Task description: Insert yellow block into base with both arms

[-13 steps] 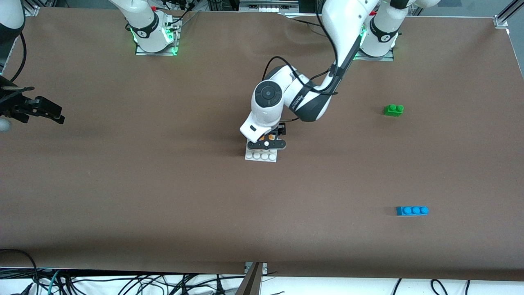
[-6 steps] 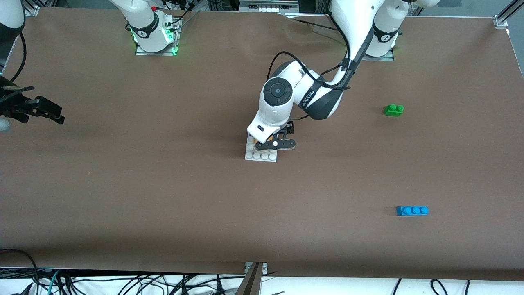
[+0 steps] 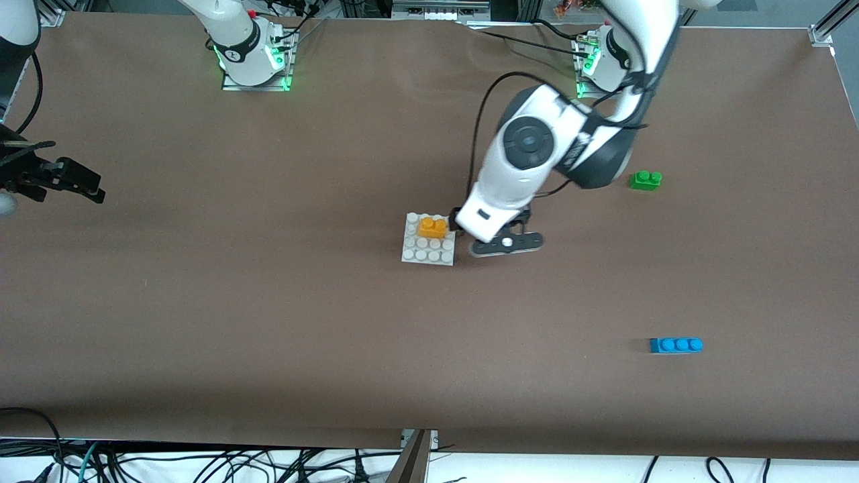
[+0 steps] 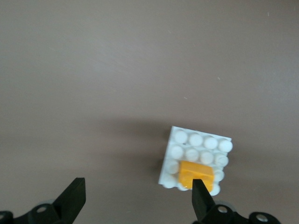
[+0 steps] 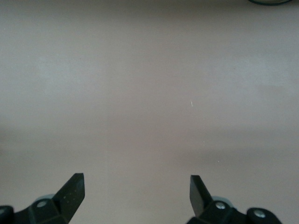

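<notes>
The yellow block (image 3: 433,228) sits on the white base (image 3: 420,255), in the stud rows farther from the front camera and midway between the base's left and right edges. Nothing grips it. My left gripper (image 3: 504,244) hangs open and empty over the bare table just beside the base, toward the left arm's end. In the left wrist view the base (image 4: 202,141) and the yellow block (image 4: 196,173) lie off to one side of the left gripper (image 4: 138,191), close to one finger. My right gripper (image 3: 80,184) waits open at the right arm's end of the table, and the right wrist view shows only brown mat past the right gripper (image 5: 135,184).
A green two-stud brick (image 3: 645,180) lies toward the left arm's end, close to that arm's elbow. A blue three-stud brick (image 3: 676,345) lies nearer the front camera at the same end. Brown mat covers the table.
The left arm has drawn away from the base toward its own end of the table, uncovering the yellow block left on the studs. The right arm has not moved.
</notes>
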Available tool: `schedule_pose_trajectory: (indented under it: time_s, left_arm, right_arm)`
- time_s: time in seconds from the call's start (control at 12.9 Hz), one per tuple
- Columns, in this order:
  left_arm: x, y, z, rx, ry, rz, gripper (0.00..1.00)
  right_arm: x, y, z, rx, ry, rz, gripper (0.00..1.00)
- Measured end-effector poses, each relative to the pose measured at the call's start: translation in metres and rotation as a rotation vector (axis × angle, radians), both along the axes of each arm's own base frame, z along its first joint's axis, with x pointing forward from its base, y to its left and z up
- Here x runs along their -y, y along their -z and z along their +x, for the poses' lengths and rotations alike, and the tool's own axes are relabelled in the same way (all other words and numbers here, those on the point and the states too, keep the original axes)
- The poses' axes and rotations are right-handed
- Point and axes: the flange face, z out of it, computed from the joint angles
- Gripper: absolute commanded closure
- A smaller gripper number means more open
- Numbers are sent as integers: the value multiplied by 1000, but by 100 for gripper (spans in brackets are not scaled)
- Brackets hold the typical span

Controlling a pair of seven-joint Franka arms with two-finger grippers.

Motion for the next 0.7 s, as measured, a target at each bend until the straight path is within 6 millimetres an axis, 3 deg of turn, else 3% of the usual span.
schedule_pose_trajectory:
  time_s: [0.46, 0.7]
  left_arm:
    - [-168, -99, -9, -11, 59, 7, 0]
    - [-234, -147, -25, 20, 144, 81, 0]
  right_arm:
    - [0, 0, 0, 1, 0, 0, 0]
    - [-1, 0, 0, 1, -1, 0, 0]
